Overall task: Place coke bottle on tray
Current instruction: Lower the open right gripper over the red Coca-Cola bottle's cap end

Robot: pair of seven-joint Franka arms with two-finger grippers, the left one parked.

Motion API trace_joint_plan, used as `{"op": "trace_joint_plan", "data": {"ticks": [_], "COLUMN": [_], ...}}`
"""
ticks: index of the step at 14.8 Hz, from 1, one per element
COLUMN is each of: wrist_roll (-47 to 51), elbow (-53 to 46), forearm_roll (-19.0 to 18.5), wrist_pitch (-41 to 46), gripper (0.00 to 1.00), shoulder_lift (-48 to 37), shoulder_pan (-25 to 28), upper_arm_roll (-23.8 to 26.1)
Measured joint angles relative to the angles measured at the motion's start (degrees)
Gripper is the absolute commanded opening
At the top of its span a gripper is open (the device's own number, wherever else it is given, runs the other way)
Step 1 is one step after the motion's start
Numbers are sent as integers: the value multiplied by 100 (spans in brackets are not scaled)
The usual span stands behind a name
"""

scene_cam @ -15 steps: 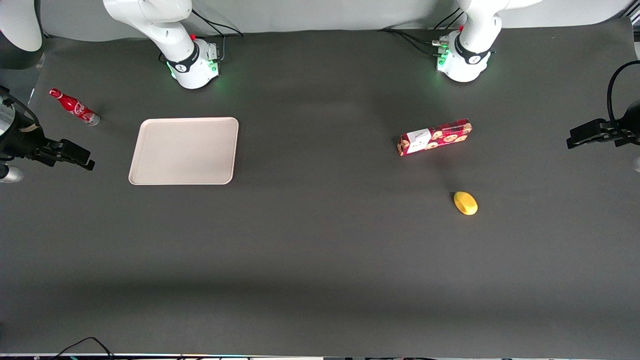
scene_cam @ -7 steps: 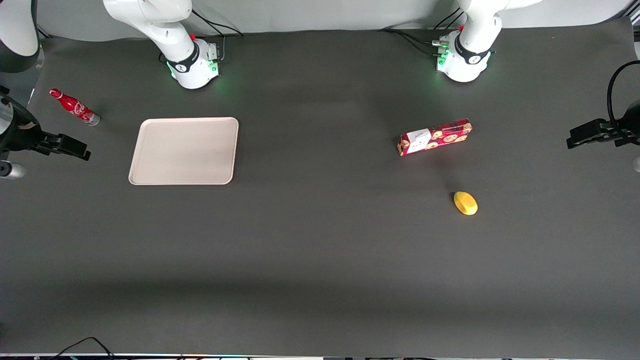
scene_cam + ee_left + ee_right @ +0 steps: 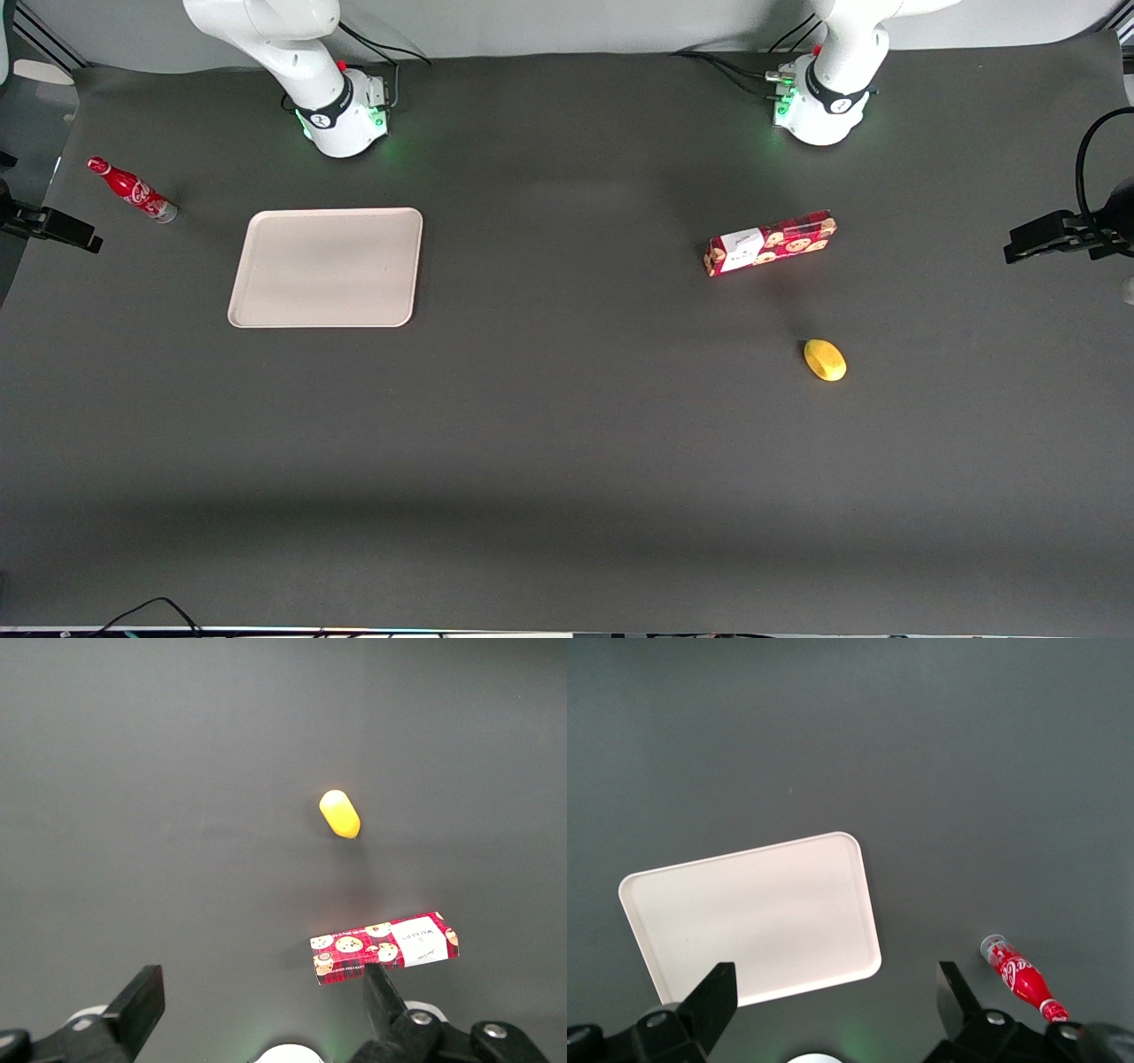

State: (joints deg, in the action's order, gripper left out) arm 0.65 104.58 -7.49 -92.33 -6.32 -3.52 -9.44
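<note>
Bottle handling first: your coke bottle [image 3: 131,189] lies on the table [image 3: 567,443] at 9 o'clock of the tray [image 3: 326,267], probably light, rigid, slick. Grip its waist. Your pincer [image 3: 833,1010] hovers high above, spread open, empty.

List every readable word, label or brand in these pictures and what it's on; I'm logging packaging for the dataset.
Coke bottle: white script logo, too small to read letter by letter.
Cookie box: white panel with dark script, too blurred to read.
Tray, yellow object: no text.
Arm bases: small dark markings, unreadable.
The gripper, open high above the table near the tray and bottle, shows no text.
</note>
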Motion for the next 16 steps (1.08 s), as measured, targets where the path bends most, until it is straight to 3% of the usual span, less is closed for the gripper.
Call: {"op": "trace_joint_plan", "data": {"ticks": [5, 11, 16], "wrist_roll": [-707, -2237, -3164], "elbow": [1506, 2365, 2994], "forearm_roll": [-13, -16, 162], "wrist_pitch": [-1176, -1838, -2268], "gripper": [100, 100, 100], "shoulder_lift": [-697, -977, -979], "shoulder_pan": [-675, -2389, -4188], "upper_arm_roll": [-10, -52, -90]}}
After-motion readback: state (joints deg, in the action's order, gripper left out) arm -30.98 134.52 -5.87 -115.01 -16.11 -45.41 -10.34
